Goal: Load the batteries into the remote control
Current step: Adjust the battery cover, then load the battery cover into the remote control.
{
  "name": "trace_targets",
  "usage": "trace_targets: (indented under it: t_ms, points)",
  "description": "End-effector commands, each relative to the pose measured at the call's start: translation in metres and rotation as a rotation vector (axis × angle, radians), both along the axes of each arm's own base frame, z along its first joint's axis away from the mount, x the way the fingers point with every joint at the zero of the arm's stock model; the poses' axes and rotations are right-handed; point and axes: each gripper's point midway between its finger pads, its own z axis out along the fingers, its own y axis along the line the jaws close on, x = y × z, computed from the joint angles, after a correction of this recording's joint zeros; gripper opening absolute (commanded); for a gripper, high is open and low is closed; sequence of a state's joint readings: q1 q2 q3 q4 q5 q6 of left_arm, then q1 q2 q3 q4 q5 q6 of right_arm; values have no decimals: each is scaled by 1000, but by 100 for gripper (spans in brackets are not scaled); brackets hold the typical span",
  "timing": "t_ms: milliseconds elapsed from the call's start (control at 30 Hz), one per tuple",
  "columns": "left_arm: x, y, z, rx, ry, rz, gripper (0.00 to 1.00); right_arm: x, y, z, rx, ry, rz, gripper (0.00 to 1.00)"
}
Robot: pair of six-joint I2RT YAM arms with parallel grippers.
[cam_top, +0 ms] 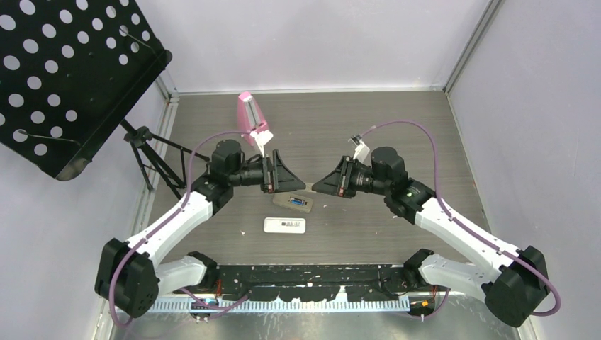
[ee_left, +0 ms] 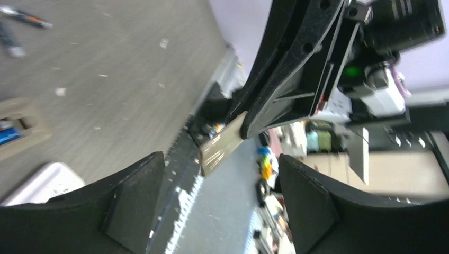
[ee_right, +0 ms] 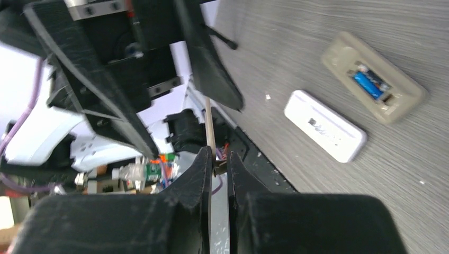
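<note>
While our right tool [ee_right: 218, 156] clamps the thin cover [ee_right: 209, 119] and the left tool [ee_left: 219, 164] gapes empty, the remote [ee_right: 339, 50], blue battery [ee_right: 369, 84] seated, lies crosswise on the bench [ee_right: 370, 201] just below them, nearer left

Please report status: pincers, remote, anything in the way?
Left pincer open. Right pincer shut on beige battery cover. Beige remote open, blue battery inside. White remote beside it.

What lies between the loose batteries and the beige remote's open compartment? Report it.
Nothing visible. In the left wrist view only bare table separates the loose batteries from the beige remote, whose compartment lies uncovered with a blue battery in it. The right gripper, shut on a thin beige plate, hangs clear.
</note>
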State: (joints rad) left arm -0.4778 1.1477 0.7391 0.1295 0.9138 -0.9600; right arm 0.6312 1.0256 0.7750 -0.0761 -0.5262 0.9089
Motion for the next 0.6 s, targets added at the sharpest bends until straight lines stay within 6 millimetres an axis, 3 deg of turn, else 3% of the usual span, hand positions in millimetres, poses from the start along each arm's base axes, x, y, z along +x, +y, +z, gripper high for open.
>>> trace_targets:
  t_ms: [0, 133, 200, 400, 567]
  points:
    - [29, 35, -40, 243, -44, 268, 85, 27, -8, -34, -35, 86, -204, 1]
    - [47, 94, -97, 586, -28, 525, 86, 42, 1, -68, -47, 183, -303, 0]
    - [47, 106, -113, 654, -10, 562, 86, 47, 13, -78, -46, 200, -318, 0]
    - [45, 109, -147, 697, 44, 560, 83, 64, 41, -110, -95, 235, -363, 1]
    - [51, 104, -167, 688, 83, 544, 64, 74, 53, -134, -136, 272, -391, 1]
